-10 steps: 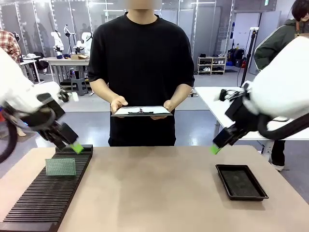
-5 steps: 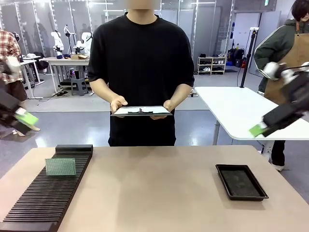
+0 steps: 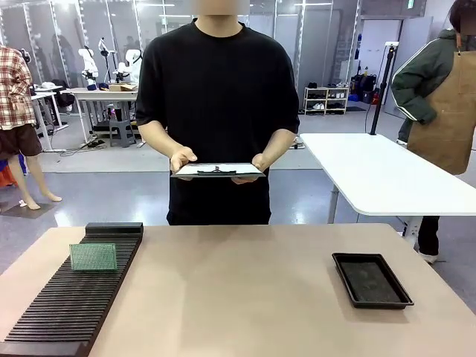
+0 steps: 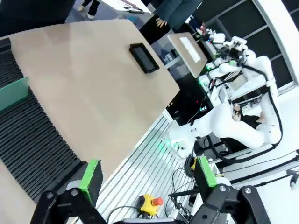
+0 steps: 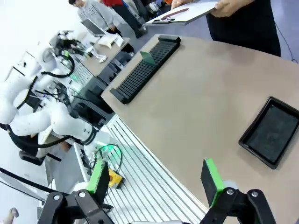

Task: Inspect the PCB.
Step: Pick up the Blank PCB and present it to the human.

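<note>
Left gripper (image 4: 148,173): its two green-padded fingers (image 4: 91,175) are spread wide with nothing between them; it hangs well above the counter (image 3: 238,297), off the near left.
Rack (image 3: 74,297): long, black and slotted, lying along the left side of the counter from near to far.
PCB (image 3: 94,256): green, standing upright on edge in a slot toward the far end of the rack, well apart from both grippers.
Person: stands at the far side, both hands holding a white clipboard (image 3: 217,171) level at waist height.
Tray (image 3: 372,279): shallow, black, on the right side of the counter, nothing in it.
Right gripper (image 5: 154,178): fingers (image 5: 211,179) spread wide, gripping nothing; raised well above the counter's near edge, with the tray to one side.
</note>
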{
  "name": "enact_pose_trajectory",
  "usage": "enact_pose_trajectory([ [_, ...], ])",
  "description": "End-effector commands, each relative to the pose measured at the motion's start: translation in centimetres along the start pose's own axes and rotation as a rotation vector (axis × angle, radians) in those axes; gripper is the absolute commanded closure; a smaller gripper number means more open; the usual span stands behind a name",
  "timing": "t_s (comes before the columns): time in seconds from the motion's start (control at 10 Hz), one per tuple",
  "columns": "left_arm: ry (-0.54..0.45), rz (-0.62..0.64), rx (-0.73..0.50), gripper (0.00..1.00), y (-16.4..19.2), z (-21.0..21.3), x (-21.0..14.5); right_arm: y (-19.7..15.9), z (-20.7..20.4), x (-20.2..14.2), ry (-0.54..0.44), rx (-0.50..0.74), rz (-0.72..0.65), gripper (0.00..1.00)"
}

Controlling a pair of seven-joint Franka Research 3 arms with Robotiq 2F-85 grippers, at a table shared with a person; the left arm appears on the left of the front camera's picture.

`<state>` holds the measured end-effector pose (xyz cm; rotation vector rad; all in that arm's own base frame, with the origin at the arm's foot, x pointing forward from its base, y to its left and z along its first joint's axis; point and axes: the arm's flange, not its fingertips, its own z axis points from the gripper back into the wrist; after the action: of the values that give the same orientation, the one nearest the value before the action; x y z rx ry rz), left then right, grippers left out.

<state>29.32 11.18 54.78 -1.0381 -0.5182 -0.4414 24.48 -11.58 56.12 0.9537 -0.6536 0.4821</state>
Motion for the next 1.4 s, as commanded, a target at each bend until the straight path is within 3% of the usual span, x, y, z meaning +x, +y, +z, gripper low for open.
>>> enact_pose_trajectory([
  [0.0, -0.052, -0.023, -0.071, 0.00, 2.2, 0.4, -1.2, -1.6, -1.0, -1.2, -0.024, 0.035, -0.001, 0.00],
  [0.2, -0.089, -0.036, -0.059, 0.00, 2.7, 0.9, -1.9, -1.9, -1.5, -1.5, 0.012, 0.024, 0.018, 0.00],
  [0.3, -0.052, -0.002, -0.034, 0.00, 2.3, 0.8, -1.8, -1.8, -2.1, -1.3, 0.000, 0.029, 0.011, 0.00],
  [1.1, -0.052, -0.002, -0.034, 0.00, 2.3, 0.8, -1.8, -2.1, -0.9, -1.7, -0.009, 0.027, -0.017, 0.00],
  [1.2, -0.041, 0.008, -0.011, 0.00, 2.5, 0.7, -2.2, -2.1, -0.9, -1.7, -0.009, 0.027, -0.017, 0.00],
  [1.3, 0.041, -0.088, 0.110, 0.00, 0.9, 0.5, -1.0, -2.1, -0.9, -1.7, -0.009, 0.027, -0.017, 0.00],
])
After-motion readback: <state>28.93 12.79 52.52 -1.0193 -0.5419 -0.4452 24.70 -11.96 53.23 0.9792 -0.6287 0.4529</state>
